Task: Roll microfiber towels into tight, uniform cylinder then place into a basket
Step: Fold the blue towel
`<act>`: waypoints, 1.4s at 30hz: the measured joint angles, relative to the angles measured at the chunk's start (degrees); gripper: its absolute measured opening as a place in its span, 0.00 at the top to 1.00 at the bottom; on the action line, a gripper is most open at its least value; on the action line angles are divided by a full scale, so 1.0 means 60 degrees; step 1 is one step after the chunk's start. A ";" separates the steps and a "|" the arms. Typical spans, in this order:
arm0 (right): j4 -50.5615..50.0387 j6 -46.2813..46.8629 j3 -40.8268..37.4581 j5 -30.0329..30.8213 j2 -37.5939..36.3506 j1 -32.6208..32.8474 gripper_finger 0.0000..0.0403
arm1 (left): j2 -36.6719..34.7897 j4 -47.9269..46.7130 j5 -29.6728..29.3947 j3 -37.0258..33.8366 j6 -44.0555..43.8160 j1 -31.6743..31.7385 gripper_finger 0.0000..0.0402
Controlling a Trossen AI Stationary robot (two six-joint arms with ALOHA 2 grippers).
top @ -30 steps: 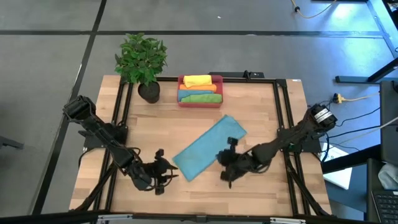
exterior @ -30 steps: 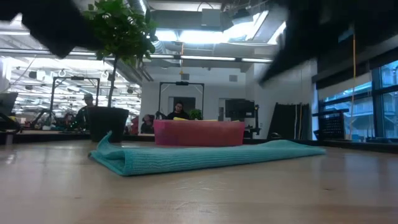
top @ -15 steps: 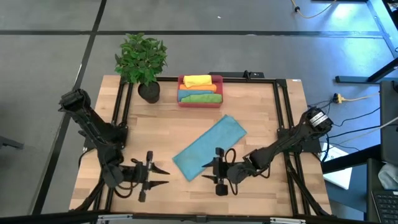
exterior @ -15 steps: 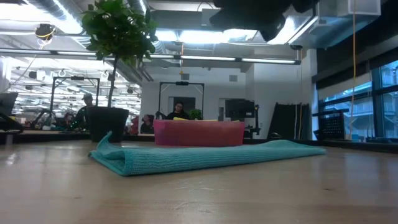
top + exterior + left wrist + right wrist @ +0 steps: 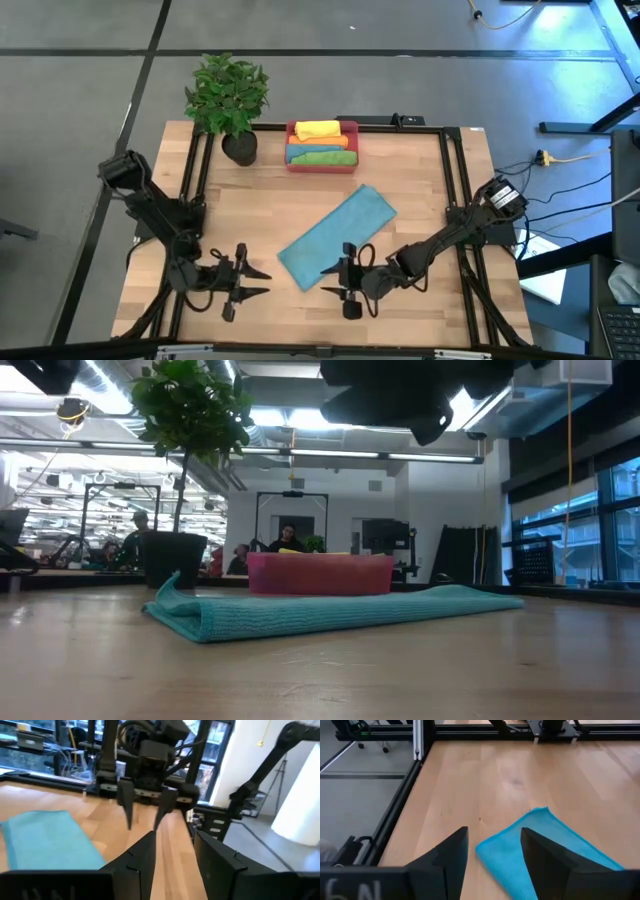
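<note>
Teal towel [image 5: 336, 237] folded flat, diagonal mid-table, free of both grippers. Basket [image 5: 322, 146] at far edge beside plant [image 5: 228, 98], holding yellow, orange, green and blue towels. Right gripper [image 5: 343, 281] at towel's near corner, fingers parted, empty. Left gripper [image 5: 250, 283] nearby, facing it, fingers apart, empty.

table [image 5: 420, 190]: wood | on it: teal towel [image 5: 335, 236]; basket [image 5: 322, 162]; plant pot [image 5: 240, 149]
</note>
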 joint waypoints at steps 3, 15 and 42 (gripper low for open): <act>0.0019 0.0001 0.0000 0.0008 0.0005 0.0009 0.55 | 0.0350 0.0152 0.0055 -0.0003 -0.0167 0.0211 0.68; 0.0631 -0.0035 0.0046 -0.0326 0.0768 0.0002 0.55 | 0.1274 0.0583 0.0657 -0.0003 -0.1015 0.0672 0.68; -0.0022 -0.1049 0.2592 -0.0092 0.3055 -0.0126 0.55 | 0.1282 0.0535 0.0751 -0.0003 -0.0961 0.0879 0.68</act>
